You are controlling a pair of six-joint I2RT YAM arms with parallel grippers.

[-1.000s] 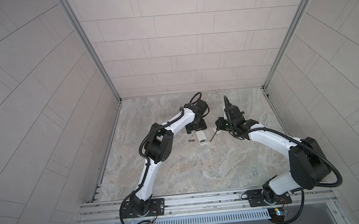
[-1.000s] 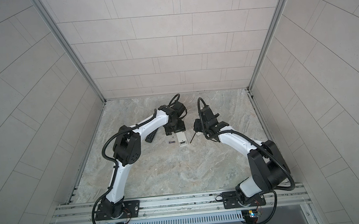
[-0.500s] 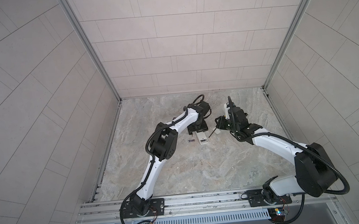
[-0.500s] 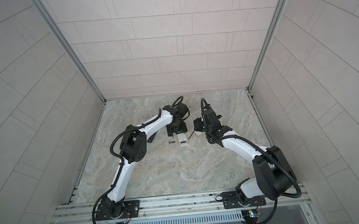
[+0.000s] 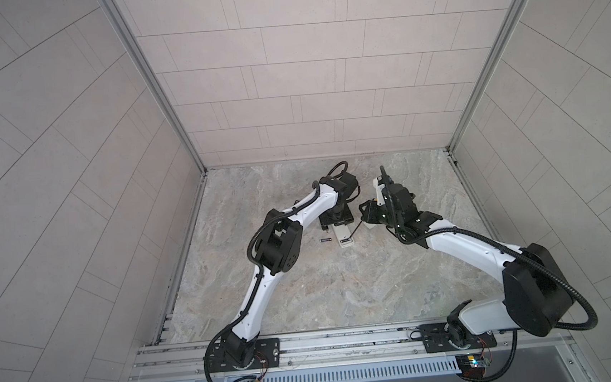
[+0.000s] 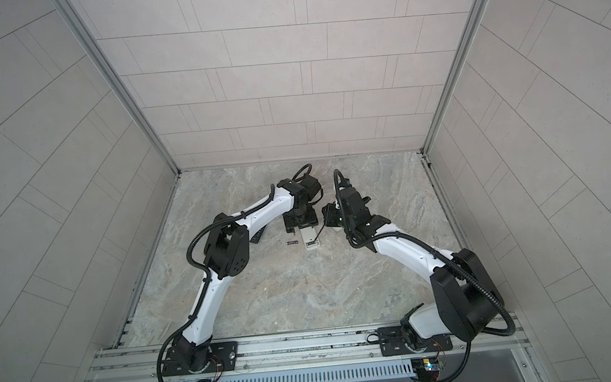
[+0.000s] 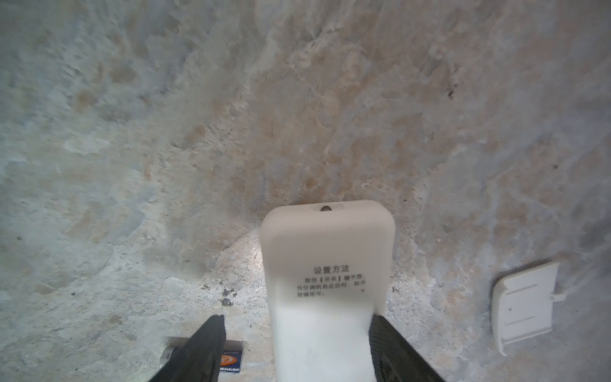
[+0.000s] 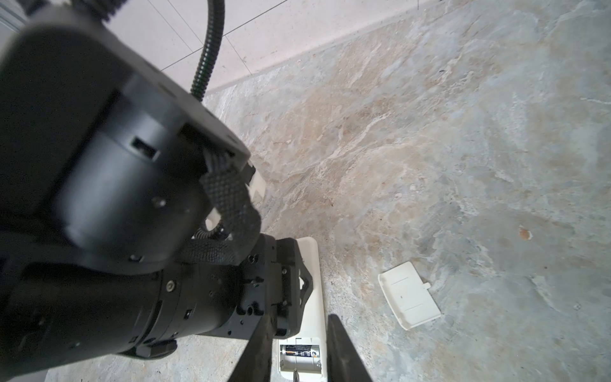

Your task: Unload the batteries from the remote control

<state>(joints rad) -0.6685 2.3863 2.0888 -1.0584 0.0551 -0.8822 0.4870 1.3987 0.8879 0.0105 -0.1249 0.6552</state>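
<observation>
The left claw sits loose around the white remote. One battery lies on the table beside it. The right claw grips a screwdriver over another battery inside the remote.

White remote back-up, compartment open; seated battery inside; loose battery just beside.
</observation>
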